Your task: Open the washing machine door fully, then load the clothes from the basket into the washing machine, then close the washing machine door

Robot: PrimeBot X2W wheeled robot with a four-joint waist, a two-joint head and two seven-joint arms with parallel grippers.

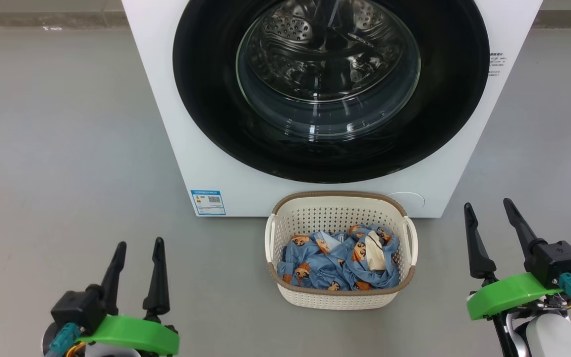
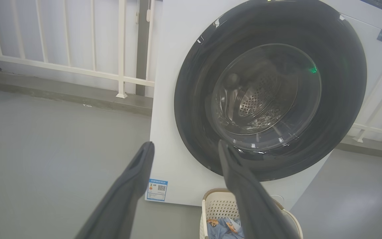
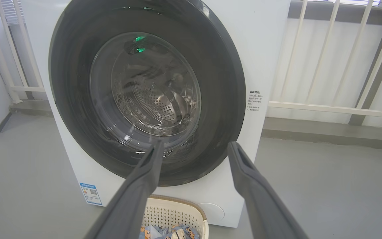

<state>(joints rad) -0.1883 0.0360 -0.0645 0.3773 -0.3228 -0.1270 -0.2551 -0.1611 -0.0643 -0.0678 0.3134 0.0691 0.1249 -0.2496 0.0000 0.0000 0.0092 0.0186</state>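
The white washing machine (image 1: 166,124) stands ahead with its round glossy black door (image 1: 206,99) shut flat against the front; the steel drum shows through the glass window (image 1: 327,69). On the floor right in front sits the cream basket (image 1: 340,296) holding the blue bear-print clothes (image 1: 337,260). My left gripper (image 1: 139,245) is open at the lower left, well short of the machine. At the lower right, beside the basket, my right gripper (image 1: 488,206) is also open. Both are empty. The door (image 2: 194,109) and the door (image 3: 224,99) show beyond the fingers in both wrist views.
Grey floor (image 1: 57,148) spreads on both sides of the machine. Behind it runs a white railing (image 2: 78,69) on a low kerb; the railing (image 3: 327,108) continues on the other side. A blue label sticker (image 1: 208,202) marks the machine's lower left corner.
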